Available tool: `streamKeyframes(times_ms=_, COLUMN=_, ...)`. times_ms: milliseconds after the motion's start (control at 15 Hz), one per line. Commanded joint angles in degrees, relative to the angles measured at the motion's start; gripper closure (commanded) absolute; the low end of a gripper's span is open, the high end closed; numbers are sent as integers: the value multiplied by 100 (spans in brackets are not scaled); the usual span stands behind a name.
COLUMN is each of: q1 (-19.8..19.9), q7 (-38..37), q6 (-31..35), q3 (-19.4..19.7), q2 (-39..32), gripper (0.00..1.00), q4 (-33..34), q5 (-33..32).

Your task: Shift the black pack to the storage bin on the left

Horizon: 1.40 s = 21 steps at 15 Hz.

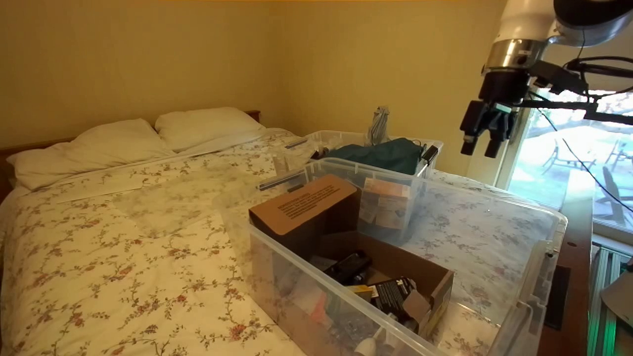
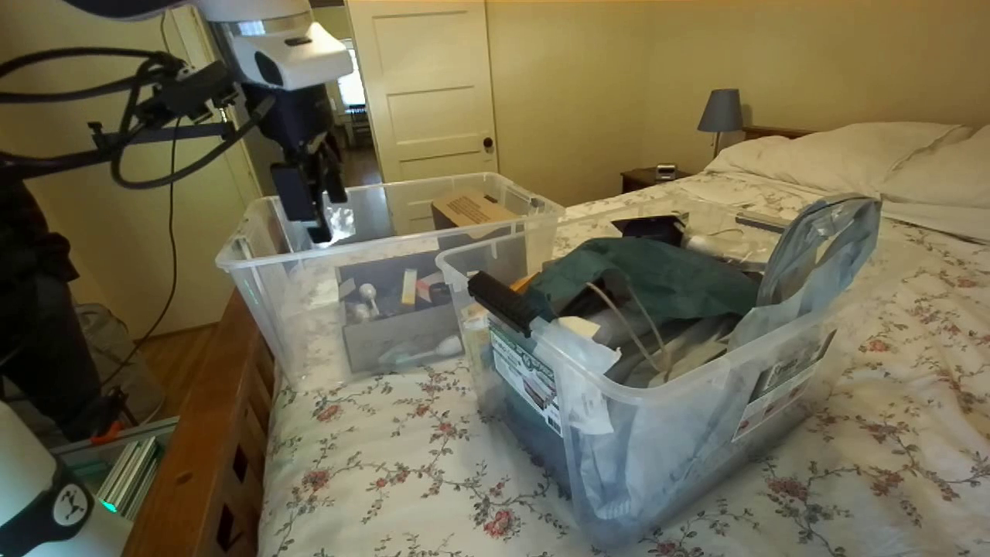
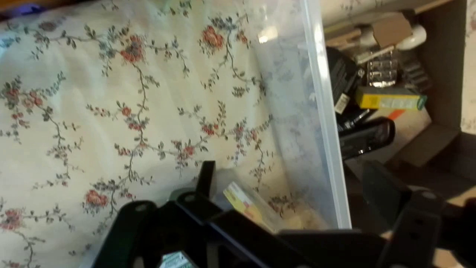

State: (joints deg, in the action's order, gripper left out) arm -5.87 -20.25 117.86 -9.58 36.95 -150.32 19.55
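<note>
Yellow wall point(image 1: 376, 64) backs an exterior view; low, right of centre, in a carton point(image 1: 410, 268) inside a clear bin point(image 1: 306, 269), lies a printed black pack point(image 1: 393, 295) — likely the task's, though a glossy black case point(image 1: 348, 267) is near. Probably light, card-stiff, crushable: grip softly across its narrow sides. Upper right, the pincer point(image 1: 479, 147) hangs spread, holding nothing.

In an exterior view, a cloth-filled bin point(image 2: 657, 449) shows at right; the pack cannot be made out.

Wrist view alone shows, upper right, a pale label point(image 3: 342, 103) on what seems that pack — fingers point(image 3: 385, 197) below, wide apart.
</note>
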Motion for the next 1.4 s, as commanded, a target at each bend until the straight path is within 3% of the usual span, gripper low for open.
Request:
streamKeyframes(times_ms=0, q1=413, q7=-259, q6=566, q3=-217, q2=-761, gripper=0, q4=846, q5=-581)
streamKeyframes(times_ms=133, q1=548, q7=-596, q6=788, q3=-280, q2=-1261, gripper=0, q4=1441, q5=-750)
streamKeyframes(times_ms=400, q1=716, q7=-2033, q6=1208, q3=-674, q2=-2416, gripper=0, q4=2616, q5=-1009)
streamKeyframes(times_ms=600, q1=582, q7=-3178, q6=1253, q3=-776, q2=-3314, gripper=0, q4=3539, q5=-1453)
streamKeyframes(times_ms=667, q1=395, q7=-2533, q6=1288, q3=-492, q2=-2584, gripper=0, q4=2769, q5=-1181)
streamKeyframes(times_ms=800, q1=303, q7=-2598, q6=1284, q3=-436, q2=-2845, gripper=0, q4=2953, q5=-1211)
streamKeyframes(times_ms=1267, q1=291, q7=-2566, q6=1279, q3=-391, q2=-2707, gripper=0, q4=2889, q5=-1210)
streamKeyframes(times_ms=1333, q1=385, q7=-3297, q6=1100, q3=-466, q2=-2956, gripper=0, q4=3189, q5=-1463)
